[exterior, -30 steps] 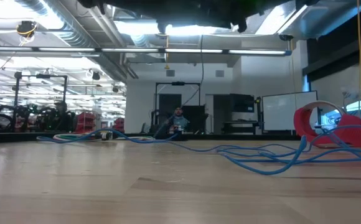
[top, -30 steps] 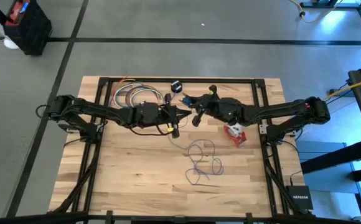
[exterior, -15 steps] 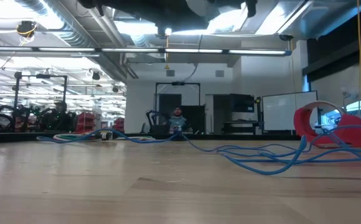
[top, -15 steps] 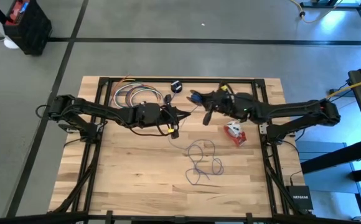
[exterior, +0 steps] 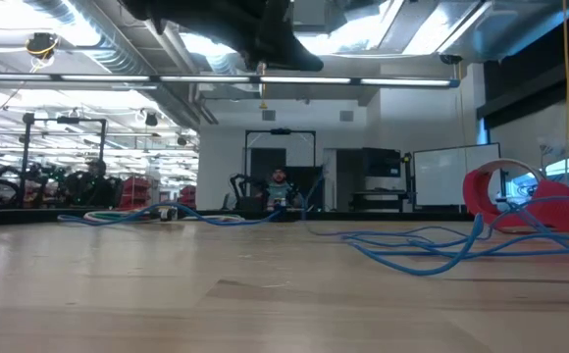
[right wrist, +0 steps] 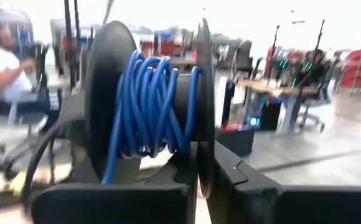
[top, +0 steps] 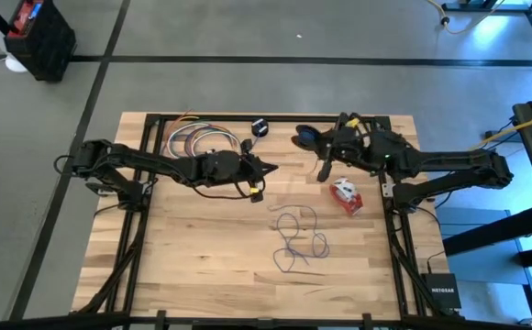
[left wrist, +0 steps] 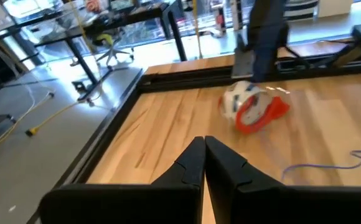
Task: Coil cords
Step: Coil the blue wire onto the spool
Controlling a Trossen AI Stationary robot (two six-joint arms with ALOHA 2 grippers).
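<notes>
Right gripper (top: 314, 139) at table's 1 o'clock, pinching spool (right wrist: 149, 106) wound with blue cord, seemingly by flange. Left gripper (left wrist: 203, 163) mid-table, fingers pressed together, empty.

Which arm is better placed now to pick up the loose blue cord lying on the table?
Left, probably. The left tool is shut and empty. The right tool is clamped on the spool, which has blue cord wound on it, so it is not free for the loose cord.
</notes>
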